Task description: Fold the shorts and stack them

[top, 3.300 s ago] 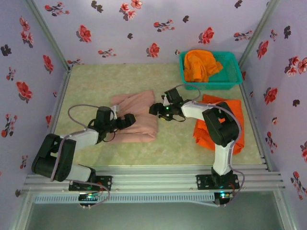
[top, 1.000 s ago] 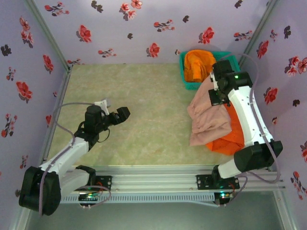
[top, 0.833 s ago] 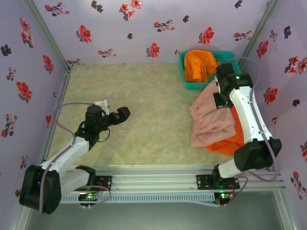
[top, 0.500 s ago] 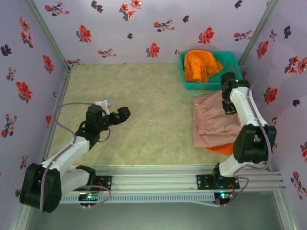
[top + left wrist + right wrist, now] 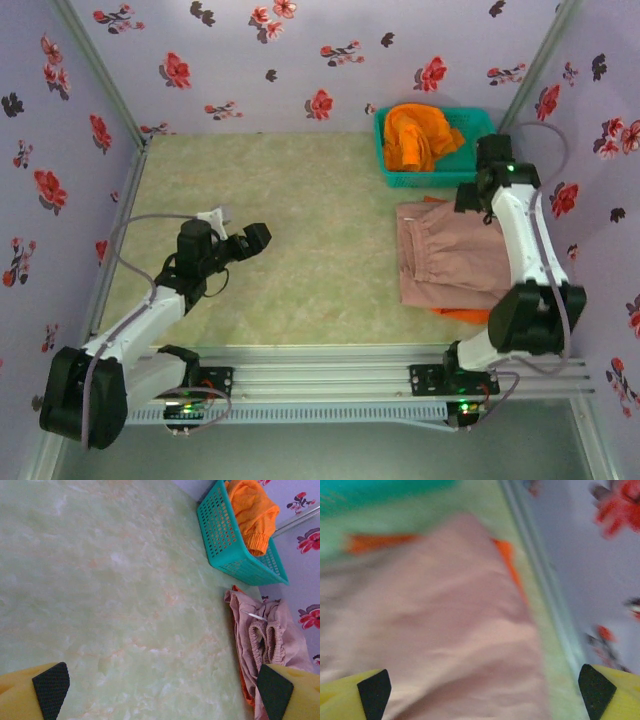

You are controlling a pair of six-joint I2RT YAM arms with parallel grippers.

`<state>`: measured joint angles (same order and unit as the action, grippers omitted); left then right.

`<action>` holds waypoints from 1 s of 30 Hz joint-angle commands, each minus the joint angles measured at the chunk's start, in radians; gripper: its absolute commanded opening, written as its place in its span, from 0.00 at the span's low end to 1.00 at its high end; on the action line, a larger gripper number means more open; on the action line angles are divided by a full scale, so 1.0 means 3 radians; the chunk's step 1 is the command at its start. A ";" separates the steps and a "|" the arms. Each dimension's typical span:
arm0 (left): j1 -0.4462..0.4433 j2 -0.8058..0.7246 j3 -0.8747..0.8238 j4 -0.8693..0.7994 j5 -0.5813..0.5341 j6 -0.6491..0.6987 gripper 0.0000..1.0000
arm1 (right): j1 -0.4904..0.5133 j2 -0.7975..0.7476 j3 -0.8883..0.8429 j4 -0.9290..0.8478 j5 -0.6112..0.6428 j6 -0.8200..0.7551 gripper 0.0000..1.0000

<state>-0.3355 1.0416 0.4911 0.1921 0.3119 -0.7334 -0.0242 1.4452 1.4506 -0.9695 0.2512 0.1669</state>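
Risk assessment: the pink-beige shorts (image 5: 447, 262) lie folded flat on top of the folded orange shorts (image 5: 466, 316) at the right side of the table (image 5: 320, 200), just in front of the teal basket (image 5: 475, 172). The right claw (image 5: 484, 692) hangs high over their far edge with its fingers spread wide and nothing between them. We judge the main hazard to be the withdrawal. If a finger catches a fold while it lifts, the top layer could be dragged open or the garment pulled off the pile. The upper piece also sits offset, with orange cloth showing along the near edge and at the far corner, so a further garment laid on top may slide toward the wall. A second pair of orange shorts (image 5: 418, 135) lies crumpled in the basket. Reaching for it means passing directly over the stack, and a low path could ruffle it. The left claw (image 5: 162, 686) is spread and empty, well apart from the pile over the bare left half of the table. Changes: about three seconds ago the pink-beige shorts lay at mid-table between both claws and the orange pile was uncovered. One second ago they hung from the pinched right claw above that pile. Now they are released and flat, while the left arm holds the same retracted pose.
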 commanded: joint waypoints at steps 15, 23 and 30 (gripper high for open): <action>0.0028 -0.0132 0.0106 -0.0210 -0.0098 0.0047 0.99 | 0.0591 0.2634 0.2656 0.0226 -0.0012 0.0259 0.99; 0.0027 -0.0177 0.0068 -0.0196 -0.0119 0.0035 0.99 | 0.0591 0.3416 0.3373 0.0233 -0.0081 0.0301 0.47; 0.0029 -0.0192 0.0049 -0.0138 -0.0057 0.0018 0.99 | 0.0591 0.3281 0.3211 0.0220 0.0068 0.0240 0.01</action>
<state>-0.3355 1.0027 0.4969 0.1379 0.2947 -0.7338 0.1574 2.4763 2.4184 -0.8841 0.2298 0.2527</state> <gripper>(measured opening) 0.994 0.089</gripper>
